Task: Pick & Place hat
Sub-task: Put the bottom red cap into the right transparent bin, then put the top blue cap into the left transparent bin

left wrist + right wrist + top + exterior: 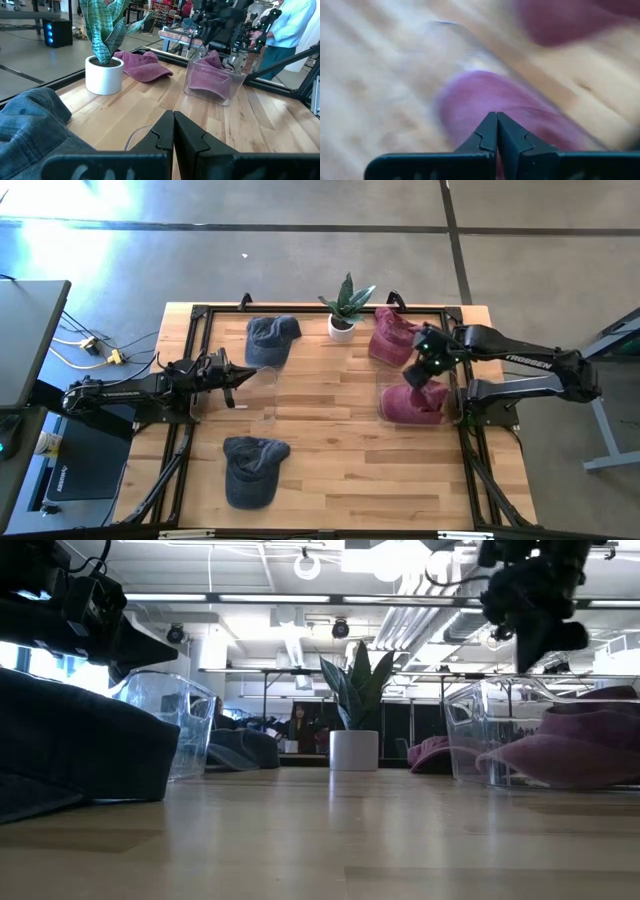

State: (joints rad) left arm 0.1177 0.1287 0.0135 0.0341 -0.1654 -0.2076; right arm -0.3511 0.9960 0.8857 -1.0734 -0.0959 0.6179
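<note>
A maroon hat [414,402] lies inside a clear bin [384,412] at the table's right; it also shows in the right wrist view [490,100]. A second maroon hat [390,336] lies on the table at the far right. A blue hat [270,340] lies at the far left, another blue hat [252,470] near the front. My right gripper [415,372] is shut and empty, above the bin's far edge. My left gripper [240,376] is shut and empty at the table's left, over a clear bin [262,394].
A potted plant [343,314] in a white pot stands at the far middle. A black frame [300,310] runs round the table. A person in a light blue shirt [300,30] stands beyond the table's right side.
</note>
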